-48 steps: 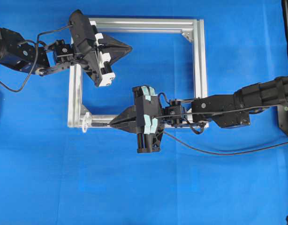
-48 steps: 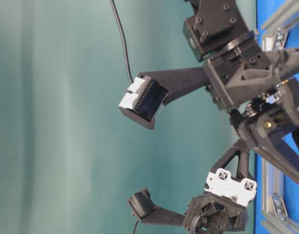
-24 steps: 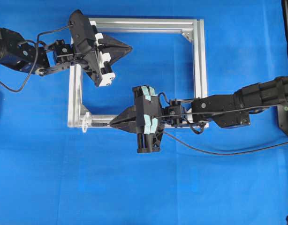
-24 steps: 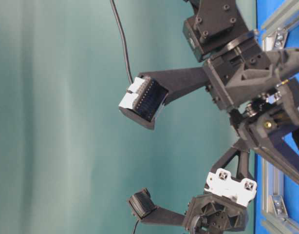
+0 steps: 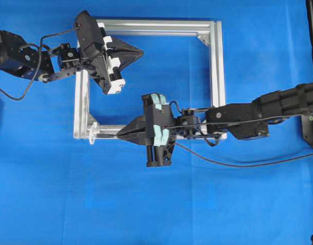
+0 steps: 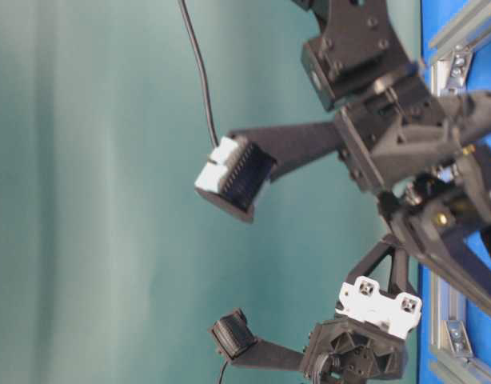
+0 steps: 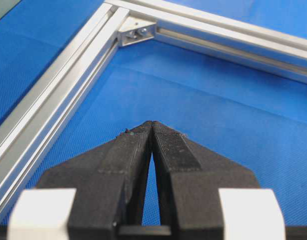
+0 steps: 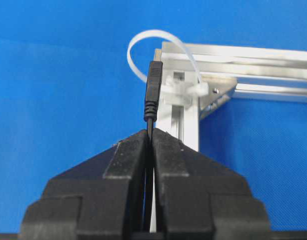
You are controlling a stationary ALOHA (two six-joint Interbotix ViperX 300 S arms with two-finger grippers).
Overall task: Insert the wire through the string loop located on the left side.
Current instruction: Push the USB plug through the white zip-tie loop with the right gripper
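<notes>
My right gripper (image 5: pixel 119 135) (image 8: pixel 150 131) is shut on the wire (image 5: pixel 238 166), low over the frame's near rail. The black plug tip (image 8: pixel 153 90) sticks out past the fingertips and points at the string loop (image 8: pixel 163 33) (image 5: pixel 91 133). That thin white loop is tied to the silver frame's (image 5: pixel 216 76) near-left corner. In the right wrist view the plug's end overlaps the loop's opening; whether it has entered cannot be told. My left gripper (image 5: pixel 141 52) (image 7: pixel 152 123) is shut with nothing in it, hovering inside the frame near its far-left corner.
The wire's slack trails right across the blue cloth (image 5: pixel 146 204) under the right arm (image 5: pixel 279 107). The left arm (image 5: pixel 24 56) lies over the frame's left rail. A corner bracket (image 7: pixel 136 32) sits ahead of the left gripper.
My right gripper has moved slightly left with the wire, bringing the plug closer to the loop. The left arm has not moved.
</notes>
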